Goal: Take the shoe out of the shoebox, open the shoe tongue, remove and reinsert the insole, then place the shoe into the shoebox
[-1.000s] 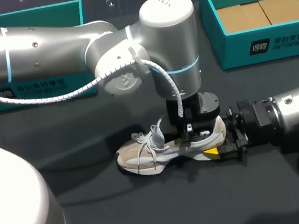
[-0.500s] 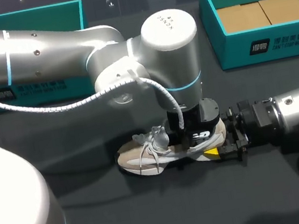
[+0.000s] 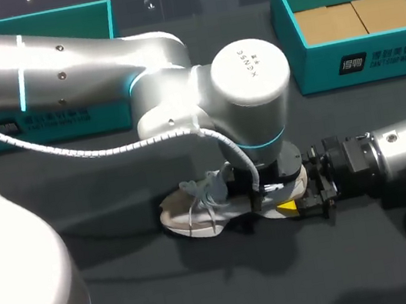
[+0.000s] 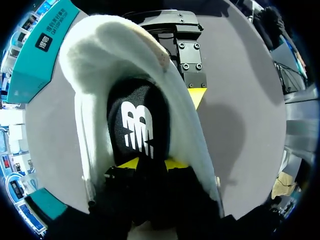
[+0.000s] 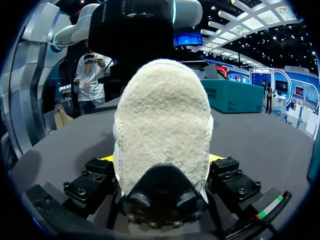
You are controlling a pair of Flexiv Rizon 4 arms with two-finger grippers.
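A beige and white shoe (image 3: 197, 209) lies on the dark table with its toe to the left. My left arm reaches over it, and my left gripper (image 3: 262, 187) points straight down into the shoe's mouth. In the left wrist view my left gripper (image 4: 151, 164) has its yellow tips a little apart, down on the black insole (image 4: 137, 125) inside the fuzzy collar (image 4: 100, 55). My right gripper (image 3: 296, 203) comes in from the right at table height. The heel (image 5: 162, 115) fills my right gripper (image 5: 162, 159), whose fingers press it from both sides.
A teal shoebox (image 3: 375, 61) with cardboard in its bottom stands at the back right. A second teal box (image 3: 99, 113) stands at the back left, partly behind my left arm. The front of the table is bare dark cloth (image 3: 233, 287).
My left arm has come down and turned, sinking its gripper from just above the shoe into the opening. Its fingers have parted. The right arm and the shoe have stayed put.
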